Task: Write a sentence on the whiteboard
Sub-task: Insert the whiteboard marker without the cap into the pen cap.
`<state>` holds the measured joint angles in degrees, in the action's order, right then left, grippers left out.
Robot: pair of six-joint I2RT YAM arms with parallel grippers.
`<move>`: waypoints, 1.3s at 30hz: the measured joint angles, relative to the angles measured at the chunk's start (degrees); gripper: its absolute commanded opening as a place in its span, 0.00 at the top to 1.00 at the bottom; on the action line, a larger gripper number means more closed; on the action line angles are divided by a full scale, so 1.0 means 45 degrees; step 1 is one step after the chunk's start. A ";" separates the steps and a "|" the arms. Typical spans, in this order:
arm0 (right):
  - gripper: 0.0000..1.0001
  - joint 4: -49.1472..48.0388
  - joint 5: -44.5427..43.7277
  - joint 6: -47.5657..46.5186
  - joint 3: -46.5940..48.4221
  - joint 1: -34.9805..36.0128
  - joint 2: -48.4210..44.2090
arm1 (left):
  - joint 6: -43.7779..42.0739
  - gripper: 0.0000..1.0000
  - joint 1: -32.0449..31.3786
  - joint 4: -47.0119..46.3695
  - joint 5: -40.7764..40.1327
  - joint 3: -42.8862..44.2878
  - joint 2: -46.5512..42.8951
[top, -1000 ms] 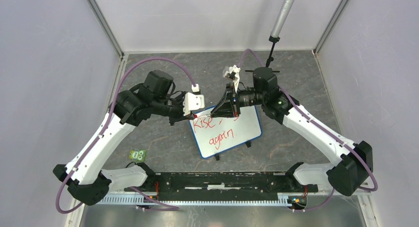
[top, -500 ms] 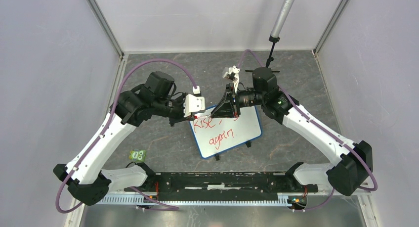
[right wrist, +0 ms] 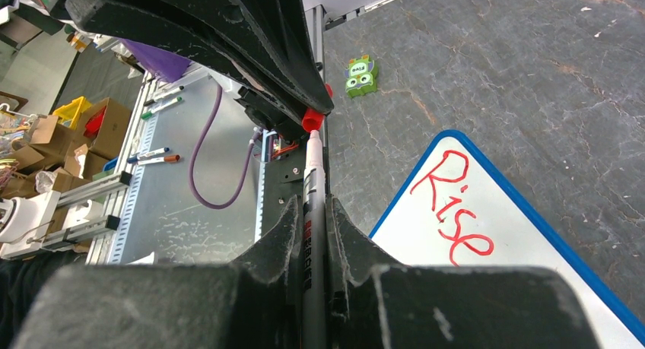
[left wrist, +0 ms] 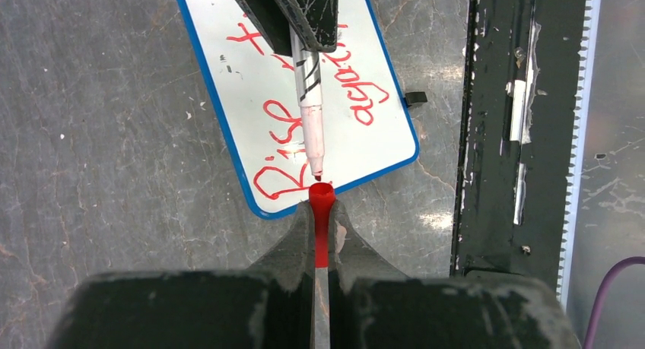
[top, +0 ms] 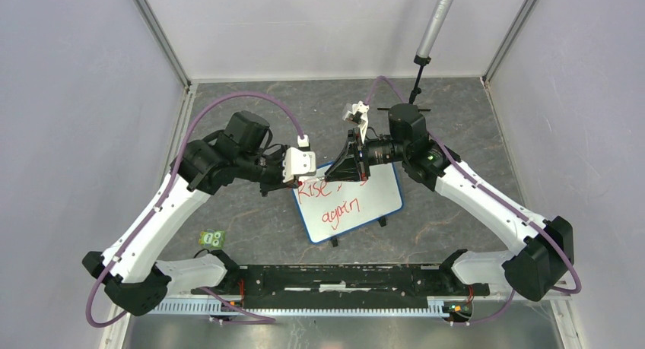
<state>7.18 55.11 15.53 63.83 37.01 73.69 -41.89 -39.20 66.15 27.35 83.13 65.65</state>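
capping looks like the step in hand. your left gripper [left wrist: 321, 212] is clamped on the red cap [left wrist: 322, 239], your right gripper [right wrist: 312, 208] clamped on the marker [left wrist: 310, 113], tip just short of the cap mouth. line the barrel up with the cap bore first, then push straight in. the whiteboard [top: 384, 185] rests on the table [top: 251, 220] under both claws, the sentence [top: 340, 212] seemingly finished.

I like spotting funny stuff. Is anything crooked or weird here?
The whiteboard lies crooked, its edges slanted against the edges of the table. A little green block with cartoon eyes lies alone, left of it.
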 measured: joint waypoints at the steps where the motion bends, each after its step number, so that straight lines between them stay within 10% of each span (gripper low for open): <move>1: 1.00 0.0000 0.0000 0.0000 0.0000 0.0000 0.0000 | -0.0005 0.98 -0.0010 0.0005 -0.0005 -0.0019 0.0000; 39: 1.00 0.0646 -0.1156 -0.0782 0.0189 0.0393 0.0563 | 0.1447 0.98 -0.0763 -0.0631 -0.0777 0.0476 0.1569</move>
<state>10.09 49.91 12.01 64.69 38.79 76.23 -35.38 -42.63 63.31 23.86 85.27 72.71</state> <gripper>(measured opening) 0.153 0.056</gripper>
